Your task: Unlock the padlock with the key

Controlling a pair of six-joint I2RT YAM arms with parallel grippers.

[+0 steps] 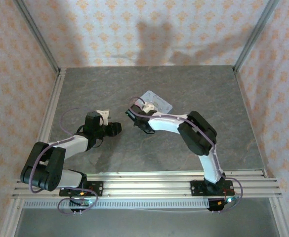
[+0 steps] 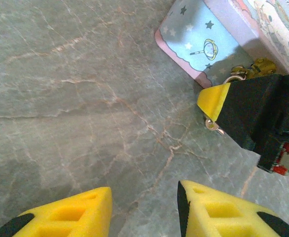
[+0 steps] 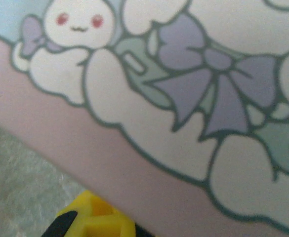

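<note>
One slip: your right end effector [image 2: 214, 102], grip unclear, may fumble the key [image 2: 212, 124] beside the tin [image 2: 198, 39]; left end effector [image 2: 144, 200] gapes empty.

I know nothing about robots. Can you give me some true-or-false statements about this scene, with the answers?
1. The left gripper has its yellow foam fingers apart, with nothing between them. True.
2. The pastel blue-and-pink tin box lies on a wooden surface. False: the tabletop is grey and stone-patterned.
3. The tin's lid shows a purple bow. True.
4. The left gripper is touching the tin. False: it hovers over bare tabletop, apart from the tin.
</note>
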